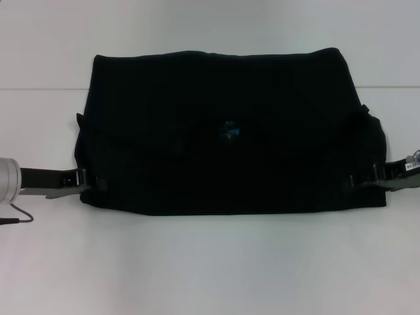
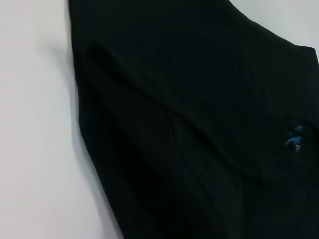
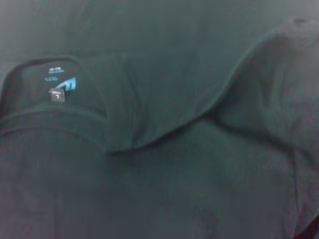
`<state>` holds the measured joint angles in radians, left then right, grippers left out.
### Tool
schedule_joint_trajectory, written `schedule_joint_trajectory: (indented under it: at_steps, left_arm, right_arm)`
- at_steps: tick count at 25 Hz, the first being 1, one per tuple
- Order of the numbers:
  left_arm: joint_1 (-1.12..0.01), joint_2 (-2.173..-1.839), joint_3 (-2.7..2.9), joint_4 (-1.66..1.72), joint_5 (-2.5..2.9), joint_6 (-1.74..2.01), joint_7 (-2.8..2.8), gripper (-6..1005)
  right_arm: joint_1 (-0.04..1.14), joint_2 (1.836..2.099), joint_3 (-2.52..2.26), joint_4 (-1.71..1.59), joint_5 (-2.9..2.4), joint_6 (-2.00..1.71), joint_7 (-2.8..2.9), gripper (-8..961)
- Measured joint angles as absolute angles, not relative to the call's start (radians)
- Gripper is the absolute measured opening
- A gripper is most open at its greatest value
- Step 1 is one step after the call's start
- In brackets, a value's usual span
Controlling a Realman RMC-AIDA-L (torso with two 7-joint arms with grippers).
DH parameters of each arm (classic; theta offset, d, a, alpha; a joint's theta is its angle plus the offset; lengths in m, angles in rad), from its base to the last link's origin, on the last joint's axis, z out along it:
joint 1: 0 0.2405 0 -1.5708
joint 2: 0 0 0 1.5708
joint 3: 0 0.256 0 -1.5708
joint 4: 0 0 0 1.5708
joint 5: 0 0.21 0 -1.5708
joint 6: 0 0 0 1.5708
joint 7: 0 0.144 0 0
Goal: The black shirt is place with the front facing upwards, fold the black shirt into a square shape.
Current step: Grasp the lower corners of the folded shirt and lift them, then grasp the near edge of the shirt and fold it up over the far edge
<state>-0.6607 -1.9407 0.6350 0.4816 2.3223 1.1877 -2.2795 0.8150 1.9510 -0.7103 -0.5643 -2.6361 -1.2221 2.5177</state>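
The black shirt (image 1: 223,131) lies on the white table as a wide, roughly rectangular bundle, with its small blue neck label (image 1: 230,131) showing near the middle. My left gripper (image 1: 88,181) is at the shirt's near left corner, its tip over the fabric edge. At the near right corner my right gripper (image 1: 362,178) reaches onto the edge in the same way. The left wrist view shows folds of the black shirt (image 2: 189,124) beside bare table, with the neck label (image 2: 294,137) at one side. The right wrist view is filled with the black shirt (image 3: 199,164), its collar and the neck label (image 3: 60,84).
The white table (image 1: 210,262) spreads on all sides of the shirt, with a wide strip toward me. A thin dark cable (image 1: 20,216) hangs by my left arm's silver wrist (image 1: 6,176).
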Motion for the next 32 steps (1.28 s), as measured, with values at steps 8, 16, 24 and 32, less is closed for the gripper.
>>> schedule_joint_trajectory:
  at_steps: [8, 16, 24, 32]
  left_arm:
    - [-0.660, -1.939, 0.634, 0.481, 2.309, 1.212, -2.280, 26]
    - [-0.656, -1.918, 0.632, 0.477, 2.315, 1.318, -2.288, 25]
    - [-0.624, -1.858, 0.632, 0.487, 2.387, 1.720, -2.289, 26]
    - [-0.625, -1.876, 0.648, 0.487, 2.569, 1.934, -2.271, 25]
  right_arm:
    - [0.813, 1.951, -0.712, -0.565, -2.638, -1.221, 2.514, 548]
    - [0.803, 1.932, -0.703, -0.592, -2.634, -1.349, 2.479, 219]
    - [0.712, 1.905, -0.706, -0.678, -2.639, -1.719, 2.293, 56]
    - [0.671, 1.925, -0.720, -0.656, -2.688, -1.872, 2.101, 57]
